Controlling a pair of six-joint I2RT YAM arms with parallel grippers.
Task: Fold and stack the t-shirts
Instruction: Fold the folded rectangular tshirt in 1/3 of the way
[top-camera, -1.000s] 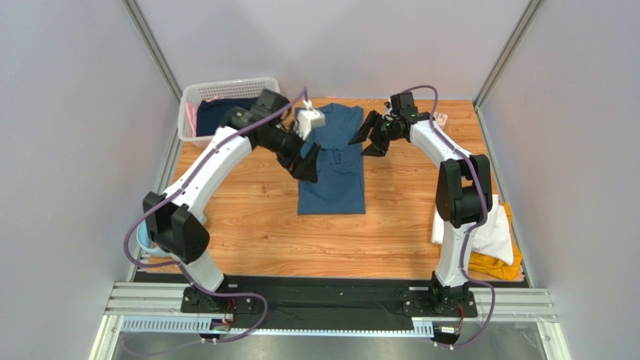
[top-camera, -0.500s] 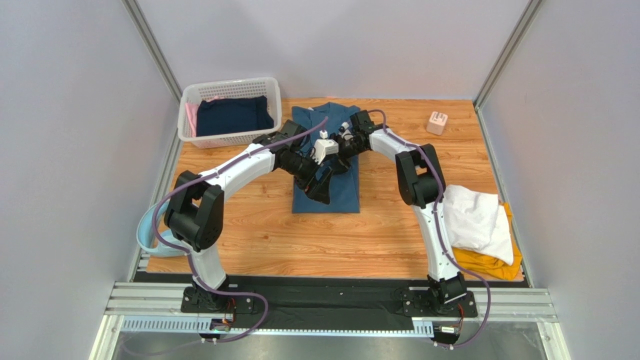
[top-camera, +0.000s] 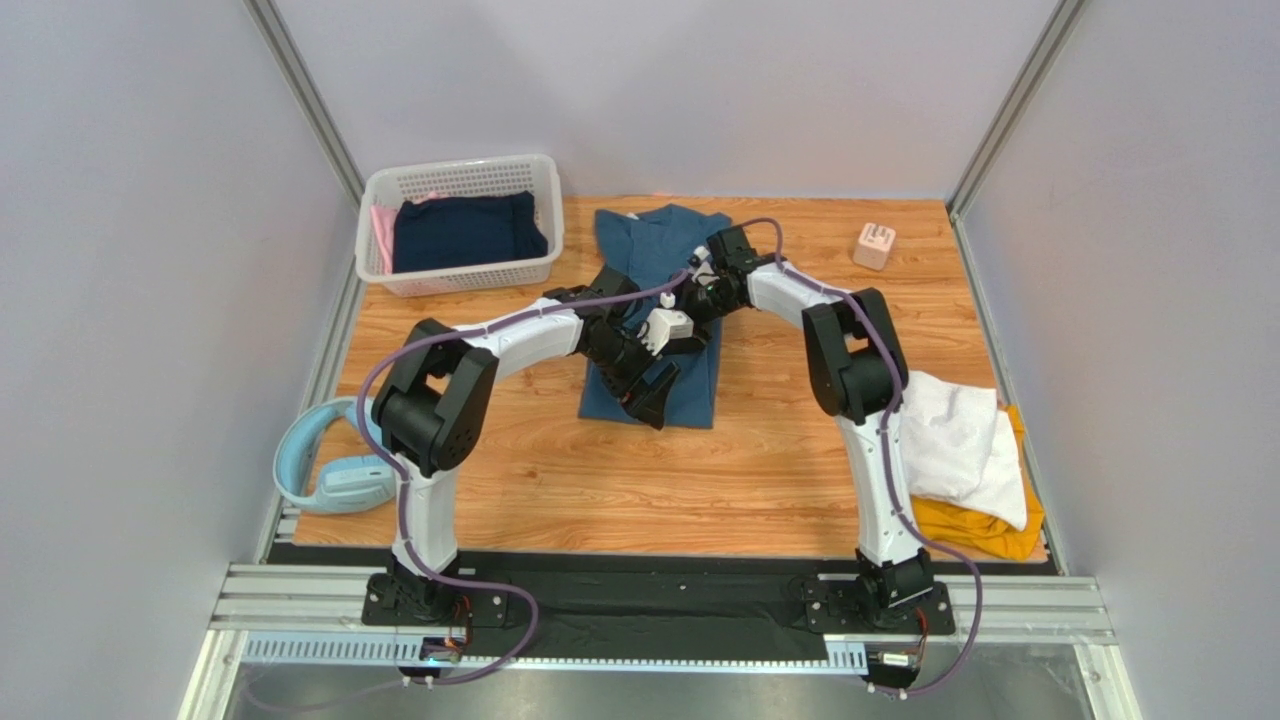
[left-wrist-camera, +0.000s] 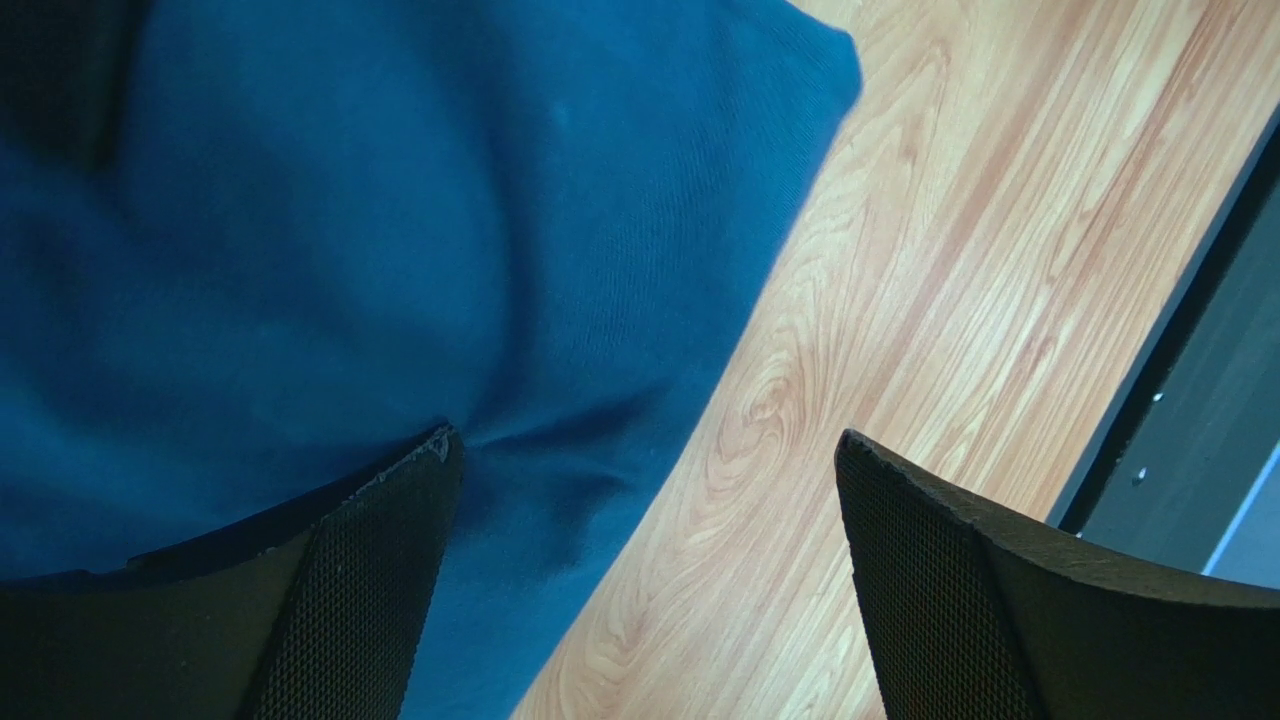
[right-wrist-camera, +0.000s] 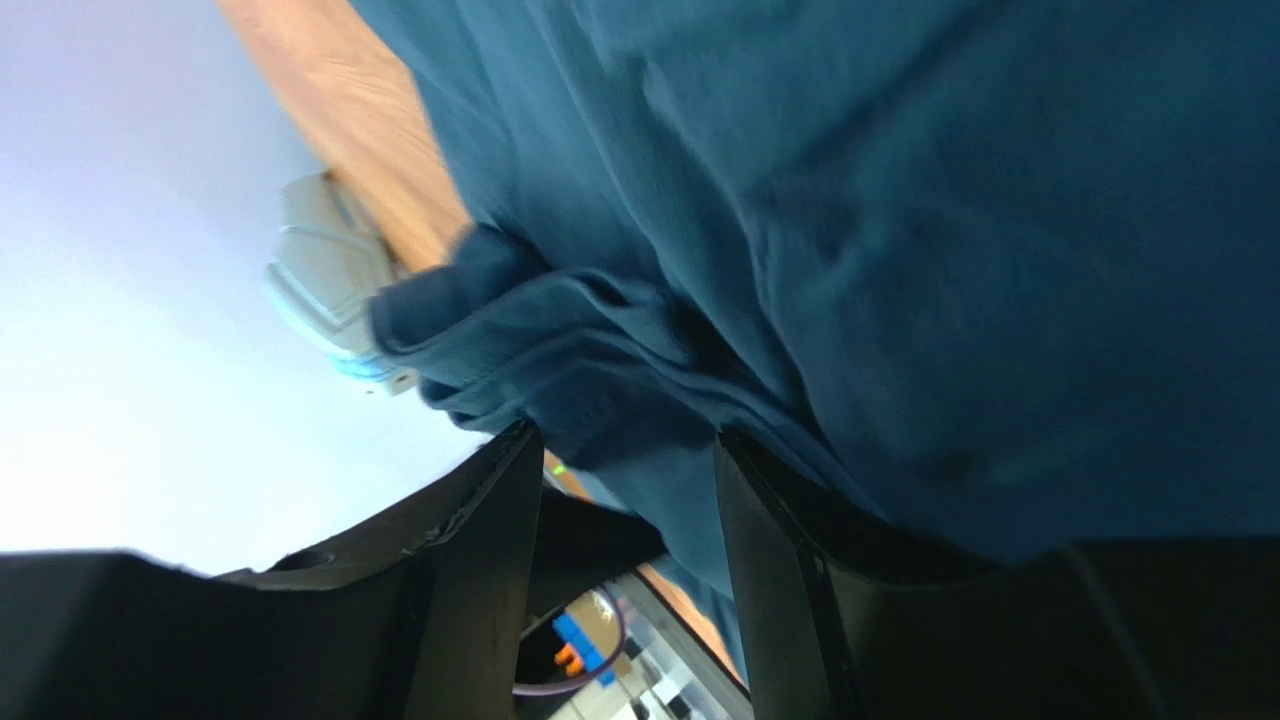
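Note:
A teal-blue t-shirt (top-camera: 661, 248) lies lengthwise on the wooden table, collar at the far end. My left gripper (top-camera: 646, 393) is low over its near right part and open. In the left wrist view one finger (left-wrist-camera: 361, 585) rests on the teal cloth (left-wrist-camera: 376, 225) and the other is over bare wood, so the left gripper (left-wrist-camera: 646, 438) straddles the shirt's edge. My right gripper (top-camera: 691, 300) is over the shirt's middle. Its jaws stand partly apart, with a bunched fold of the shirt (right-wrist-camera: 601, 375) at the tips of the right gripper (right-wrist-camera: 624, 435). A folded white t-shirt (top-camera: 954, 435) lies on a mustard-yellow one (top-camera: 984, 528) at the near right.
A white lattice basket (top-camera: 451, 275) with dark navy and pink cloth stands at the far left. A small pinkish cube (top-camera: 873, 245) sits at the far right. A pale-blue rounded item (top-camera: 323, 465) lies at the table's left edge. Grey walls close in the sides.
Both grippers came down over the teal shirt. The right one swung left from the shirt's right edge and its jaws narrowed. The left one slid toward the near hem. The shirt looks about as wide as before.

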